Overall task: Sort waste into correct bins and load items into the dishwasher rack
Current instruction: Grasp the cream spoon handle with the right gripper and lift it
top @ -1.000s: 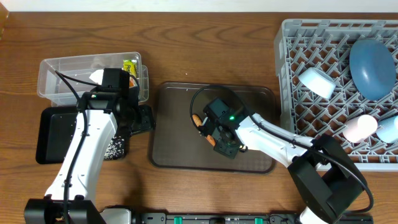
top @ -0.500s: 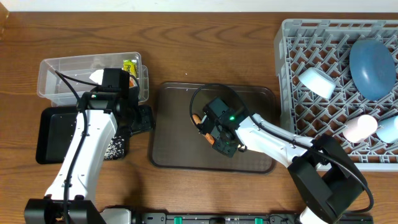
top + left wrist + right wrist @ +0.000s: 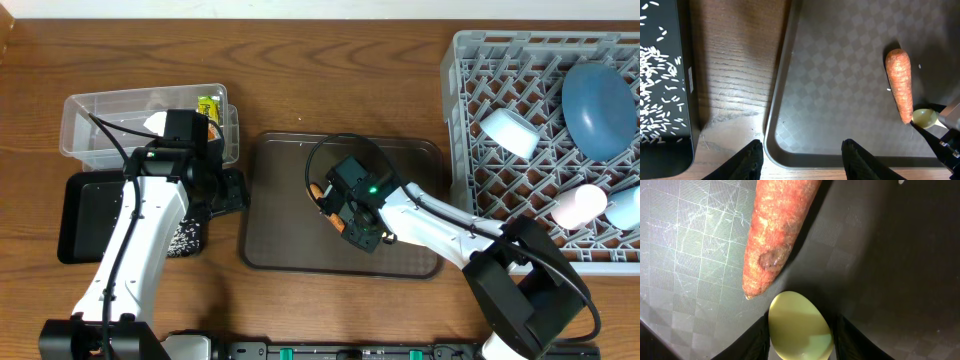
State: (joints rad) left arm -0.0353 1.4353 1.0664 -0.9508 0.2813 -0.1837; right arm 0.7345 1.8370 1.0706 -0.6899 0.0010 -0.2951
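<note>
My right gripper (image 3: 801, 336) is low over the brown serving tray (image 3: 285, 250), still part open around the bowl of the pale yellow spoon (image 3: 800, 327). The orange carrot piece (image 3: 777, 235) lies just beyond the spoon, its tip almost touching it. From the left wrist view the carrot (image 3: 900, 85) and the spoon (image 3: 923, 118) lie at the right. My left gripper (image 3: 802, 160) hangs open over the tray's near left corner, holding nothing. Rice grains (image 3: 657, 95) lie in the black tray (image 3: 85, 215). The clear tub (image 3: 110, 120) holds a yellow-green wrapper (image 3: 208, 106) and a tissue wad (image 3: 155, 121).
The grey rack (image 3: 470, 150) at the right holds the dark blue plate (image 3: 598, 105), the white bowl (image 3: 508, 131), the pink cup (image 3: 580, 205) and the light blue cup (image 3: 625, 208). Bare wood surrounds the serving tray.
The right gripper's fingers have drawn in around the spoon's bowl. The left arm has not moved.
</note>
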